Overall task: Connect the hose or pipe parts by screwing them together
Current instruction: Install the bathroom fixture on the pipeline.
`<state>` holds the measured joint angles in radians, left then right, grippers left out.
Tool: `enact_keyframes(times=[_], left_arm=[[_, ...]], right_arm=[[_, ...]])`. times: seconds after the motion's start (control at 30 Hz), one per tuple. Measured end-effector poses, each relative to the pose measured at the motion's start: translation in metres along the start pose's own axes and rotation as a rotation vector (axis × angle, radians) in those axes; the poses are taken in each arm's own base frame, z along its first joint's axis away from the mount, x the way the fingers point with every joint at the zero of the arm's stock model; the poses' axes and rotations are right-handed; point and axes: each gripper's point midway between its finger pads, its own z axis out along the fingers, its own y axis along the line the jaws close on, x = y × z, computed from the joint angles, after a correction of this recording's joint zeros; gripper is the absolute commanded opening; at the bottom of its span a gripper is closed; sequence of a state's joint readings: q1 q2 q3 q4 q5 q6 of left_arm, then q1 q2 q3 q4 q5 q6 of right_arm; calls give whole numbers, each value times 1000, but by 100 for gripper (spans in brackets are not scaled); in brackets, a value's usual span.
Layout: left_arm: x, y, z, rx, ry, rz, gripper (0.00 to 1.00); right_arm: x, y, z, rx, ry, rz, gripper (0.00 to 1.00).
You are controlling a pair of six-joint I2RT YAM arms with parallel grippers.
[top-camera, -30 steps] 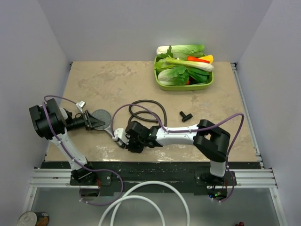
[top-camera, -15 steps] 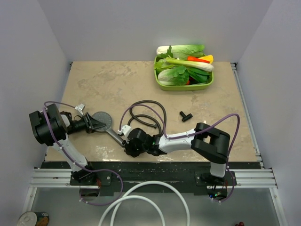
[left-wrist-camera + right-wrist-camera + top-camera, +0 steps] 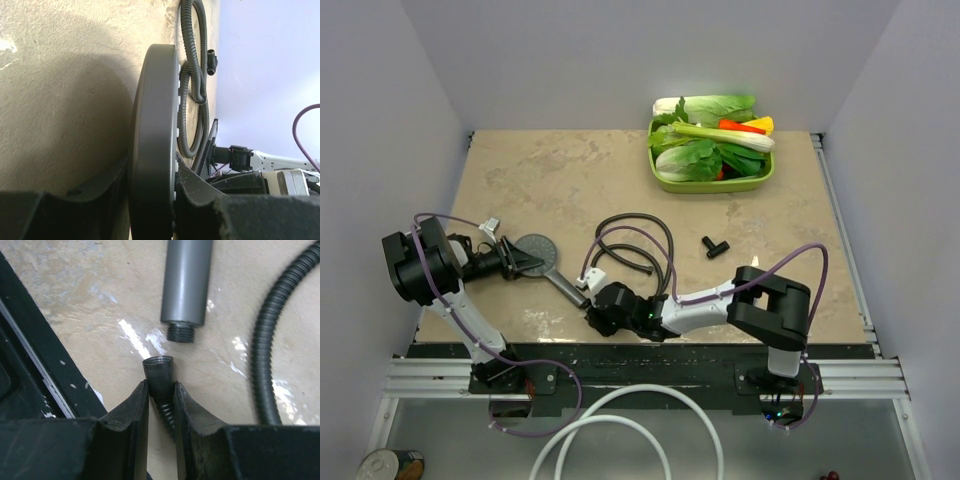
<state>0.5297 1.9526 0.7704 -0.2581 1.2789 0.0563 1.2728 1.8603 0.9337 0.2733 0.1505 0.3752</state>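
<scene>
The dark grey shower head [image 3: 538, 250] is held off the table by its round disc, with my left gripper [image 3: 520, 260] shut on the disc's rim. In the left wrist view the disc [image 3: 152, 130] is edge-on between the fingers. Its handle [image 3: 187, 280] ends in a bare threaded tip [image 3: 180, 332]. My right gripper [image 3: 160, 390] is shut on the black hose's end nut [image 3: 159, 371], which points at that tip with a small gap between them. From the top, the right gripper [image 3: 595, 312] sits near the front edge. The hose [image 3: 638, 245] loops behind it. The T-shaped fitting [image 3: 716, 246] lies alone to the right.
A green tray [image 3: 665, 183] of vegetables stands at the back right. The table's dark front edge [image 3: 35, 365] runs close to the right gripper. A thick white hose [image 3: 620, 425] and a can [image 3: 390, 465] lie on the floor below.
My right gripper has turned with the hose end. The left gripper held the shower head still.
</scene>
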Motion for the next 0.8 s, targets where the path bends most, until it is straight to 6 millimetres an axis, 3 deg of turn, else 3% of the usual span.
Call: enact_keyframes(times=[0.33, 0.8], left_arm=[[1, 0, 0, -7, 0, 6, 0], [1, 0, 2, 17, 15, -12, 0]], right_arm=[[5, -11, -10, 44, 1, 1, 0], [-6, -14, 3, 106, 68, -22, 0]])
